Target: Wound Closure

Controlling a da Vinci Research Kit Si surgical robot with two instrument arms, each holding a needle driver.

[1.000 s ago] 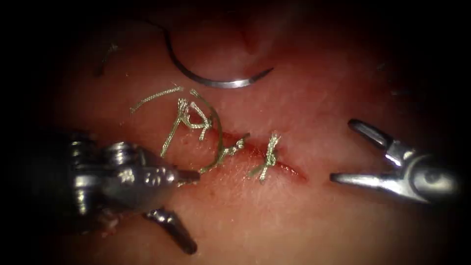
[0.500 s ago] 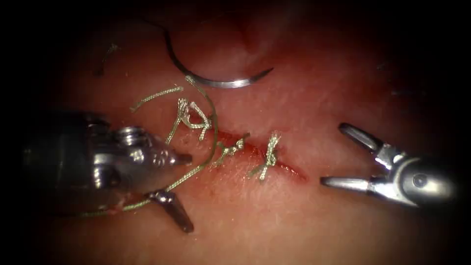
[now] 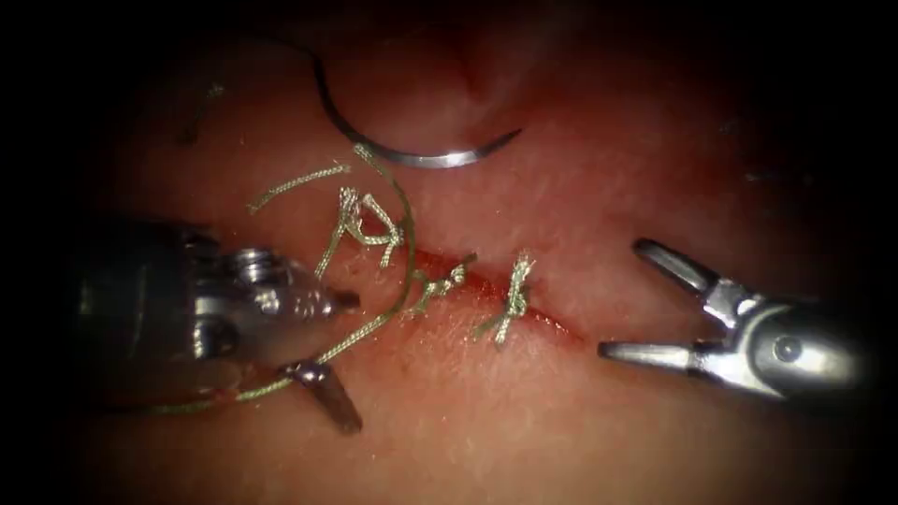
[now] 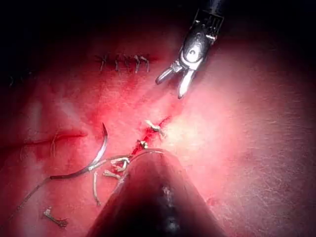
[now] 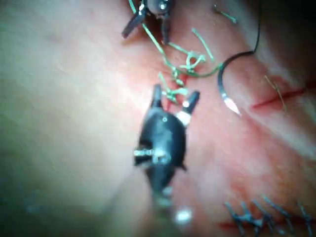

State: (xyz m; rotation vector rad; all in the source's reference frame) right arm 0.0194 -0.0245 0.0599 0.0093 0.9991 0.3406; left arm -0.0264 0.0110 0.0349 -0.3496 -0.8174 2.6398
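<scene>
Here we are over the pink, glistening slab of pork-belly tissue (image 3: 524,411), and the thin curved steel needle (image 3: 412,154) lies loose on the surface above the short red cut (image 3: 486,290), held by nobody and not in the tissue. It rests as an arc opening upward, its long axis roughly across the endoscope view, its sharp tip aimed to the right and slightly up, its dull end curling away to the upper left. From beside its curve the pale green braided thread (image 3: 398,281) sweeps down past the knotted stitches (image 3: 514,295) and runs between the jaws of the left arm's silver pincer (image 3: 339,360) on the left of the cut; those jaws are spread wide, one above the strand and one below, so it is gripping nothing. Over on the right of the cut, the right arm's silver pincer (image 3: 622,299) hangs just off the wound's end, jaws also splayed apart and empty. My worry: with the strand draped across an open jaw, any sideways sweep of the left tool could snag it, tugging at the fresh knots. Cut ends of thread (image 3: 299,184) scattered beside the stitches could easily be mistaken for the working strand.
</scene>
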